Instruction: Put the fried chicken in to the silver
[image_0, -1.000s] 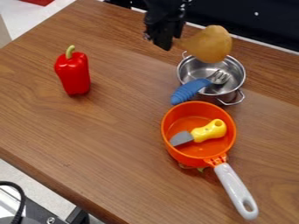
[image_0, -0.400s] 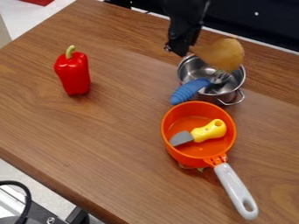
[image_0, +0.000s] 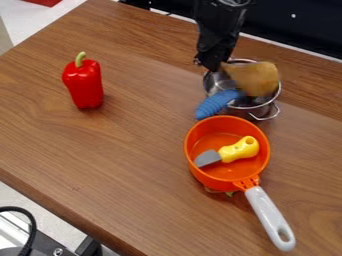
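At the upper right, my gripper (image_0: 215, 66) hangs over the left rim of the silver pot (image_0: 216, 84), shut on the narrow end of the fried chicken (image_0: 257, 78). The brown, rounded end of the chicken points right and covers much of the pot's opening. Whether it touches the pot, I cannot tell. A blue-handled fork (image_0: 217, 103) leans out over the pot's front left rim, its metal end hidden behind the chicken.
Just in front of the silver pot stands an orange pan (image_0: 227, 178) holding a yellow-handled knife (image_0: 238, 149), its grey handle (image_0: 270, 216) pointing to the lower right. A red pepper (image_0: 84, 84) stands upright at the left of the table (image_0: 127, 165).
My gripper has come down and to the right with the chicken, from above and behind the silver pot to its opening. The fork's metal end is now covered.
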